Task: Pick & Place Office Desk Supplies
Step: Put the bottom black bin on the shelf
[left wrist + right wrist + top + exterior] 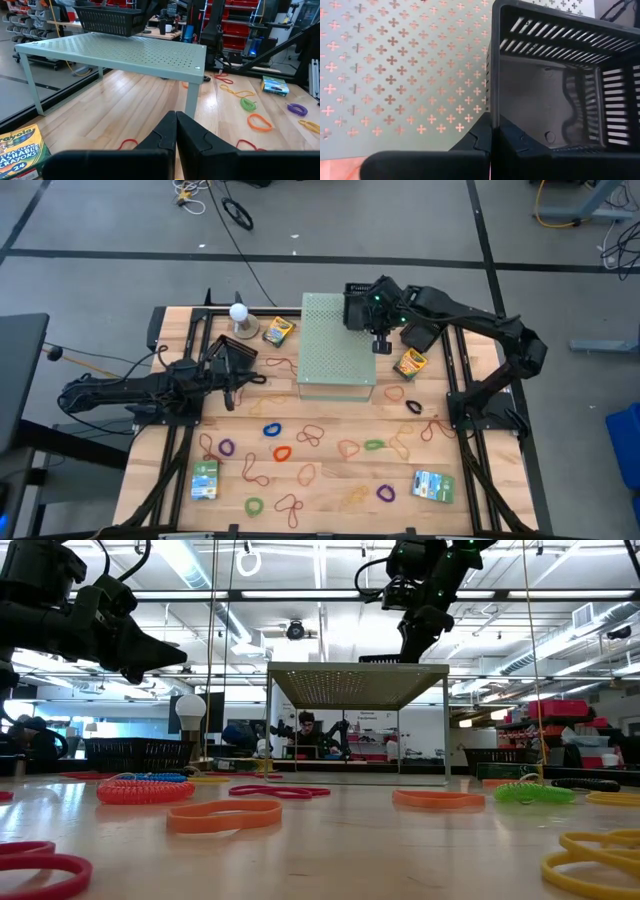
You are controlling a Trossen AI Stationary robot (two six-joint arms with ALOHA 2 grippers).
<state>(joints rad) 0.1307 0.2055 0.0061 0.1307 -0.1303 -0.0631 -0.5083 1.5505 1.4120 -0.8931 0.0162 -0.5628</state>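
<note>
Many coloured rubber bands [275, 428] lie over the near half of the table. Two crayon boxes [277, 330] [410, 363] lie flat on either side of a pale green perforated shelf [335, 350], and two packets [205, 478] [432, 485] lie near the front edge. A black slotted basket [357, 305] is at the shelf's far right corner, with my right gripper [495, 135] shut on it. My left gripper [176, 135] is shut and held level above the table, left of the shelf [125, 50], touching nothing. My right gripper pinches one side wall of the basket at its rim [492, 95], one finger inside the basket and one outside. The fingers slant down from the table's right. The basket stays upright over the shelf top; I cannot tell whether its bottom rests on it.
A white ball on a round base [240, 315] stands at the far left of the table. Another black basket stands right of the shelf. Black frame rails [175, 450] [470, 450] run along both sides. In the low view, rubber bands [225, 812] lie close in front.
</note>
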